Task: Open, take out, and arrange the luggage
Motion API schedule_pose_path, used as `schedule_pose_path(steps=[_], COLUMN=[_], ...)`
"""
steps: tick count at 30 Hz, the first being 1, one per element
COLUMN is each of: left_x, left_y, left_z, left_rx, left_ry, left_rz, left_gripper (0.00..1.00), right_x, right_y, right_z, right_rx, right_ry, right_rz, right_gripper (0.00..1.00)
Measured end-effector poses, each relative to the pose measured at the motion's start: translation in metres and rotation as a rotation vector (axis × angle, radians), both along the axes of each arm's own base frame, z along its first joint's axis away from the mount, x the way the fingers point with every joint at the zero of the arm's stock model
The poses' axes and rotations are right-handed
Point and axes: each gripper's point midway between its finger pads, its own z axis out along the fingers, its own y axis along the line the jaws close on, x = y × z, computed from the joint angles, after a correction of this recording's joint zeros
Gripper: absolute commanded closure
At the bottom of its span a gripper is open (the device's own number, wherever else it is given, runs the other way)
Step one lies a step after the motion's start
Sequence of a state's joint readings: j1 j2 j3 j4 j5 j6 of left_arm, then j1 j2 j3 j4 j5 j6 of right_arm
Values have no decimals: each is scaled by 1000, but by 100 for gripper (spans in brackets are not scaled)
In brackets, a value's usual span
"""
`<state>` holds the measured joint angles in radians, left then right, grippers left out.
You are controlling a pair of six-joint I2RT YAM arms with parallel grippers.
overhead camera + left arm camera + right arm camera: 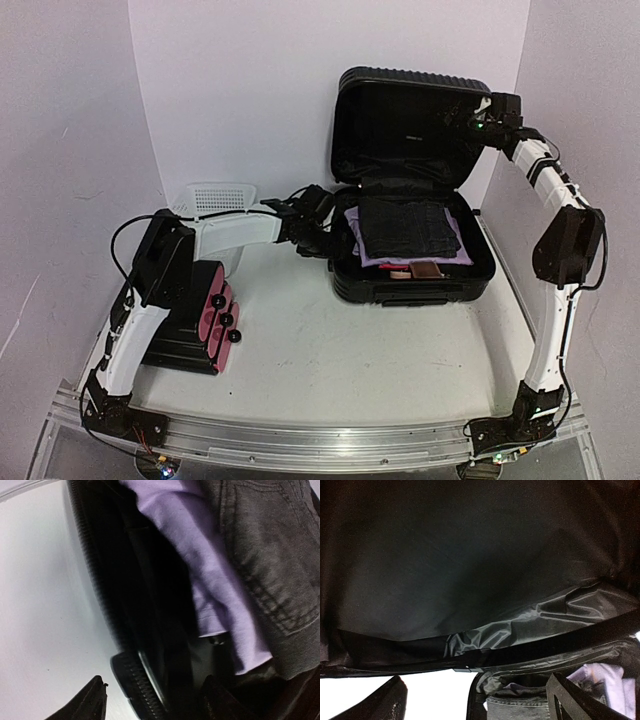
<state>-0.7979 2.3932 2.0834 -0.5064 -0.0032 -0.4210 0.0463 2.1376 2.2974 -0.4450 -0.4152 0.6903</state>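
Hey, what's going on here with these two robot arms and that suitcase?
The luggage lies open with its lid upright, packed with a dark garment on a purple one. The right gripper, open, is at the lid's top corner. The left gripper straddles the left rim, jaws apart and not visibly gripping.

Black ribbed luggage (415, 290); inside it, dark grey, perhaps faintly checked, garment (405, 230) over lilac cloth (353, 225); left of it, white perforated basket (218, 198).

The luggage (400, 290), holding clothes (405, 232), stands right of the basket (215, 198).
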Motion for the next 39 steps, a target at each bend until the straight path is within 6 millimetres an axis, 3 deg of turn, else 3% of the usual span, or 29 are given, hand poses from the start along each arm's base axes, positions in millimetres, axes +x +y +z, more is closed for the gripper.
schedule_pose_path(steps=[5,10,18,25,34,39], left_x=[-10,-10,-13,-16,-15,-18], left_y=[-7,-5,-8,-11,-20,-28], left_z=[0,-1,1,1,1,1], left_rx=[30,40,45,-24,-175,-231], left_ry=[-16,-28,-47,-9,56,82], left_rz=[-1,64,58,115,259,307], left_gripper=[67,78,78,85,91,90], right_x=[1,3,14,34,39,24], right_y=[-5,-13,-35,-44,-36,-35], right_z=[-4,-5,1,0,-28,-56], right_rx=[-36,-81,-156,-238,-256,-239], right_ry=[1,-4,-34,-102,-67,76], right_rz=[-24,-54,-101,-88,-27,-9], right_gripper=[2,2,2,2,2,2])
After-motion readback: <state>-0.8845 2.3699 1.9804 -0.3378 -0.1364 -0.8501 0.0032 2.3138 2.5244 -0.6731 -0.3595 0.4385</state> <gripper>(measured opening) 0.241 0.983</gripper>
